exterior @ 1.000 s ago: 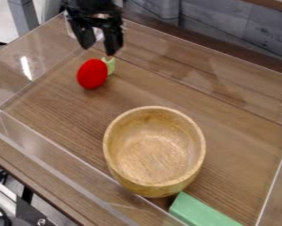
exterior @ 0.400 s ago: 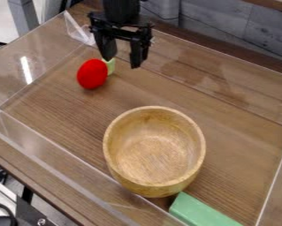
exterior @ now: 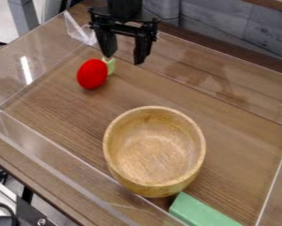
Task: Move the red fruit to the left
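The red fruit (exterior: 94, 73) is a small round bright red toy with a green leafy bit on its right side. It lies on the wooden table surface (exterior: 225, 106) at the upper left. My black gripper (exterior: 123, 50) hangs pointing down just above and to the right of the fruit, apart from it. Its two fingers (exterior: 140, 50) stand wide open with nothing between them.
A light wooden bowl (exterior: 155, 150) sits in the lower middle, empty. A green rectangular block (exterior: 202, 212) lies at the bottom edge beside the bowl. Clear plastic walls (exterior: 31, 62) fence in the table on all sides.
The gripper has shifted to the right, away from above the fruit, and has rolled a little. It stayed open. The fruit has not moved.
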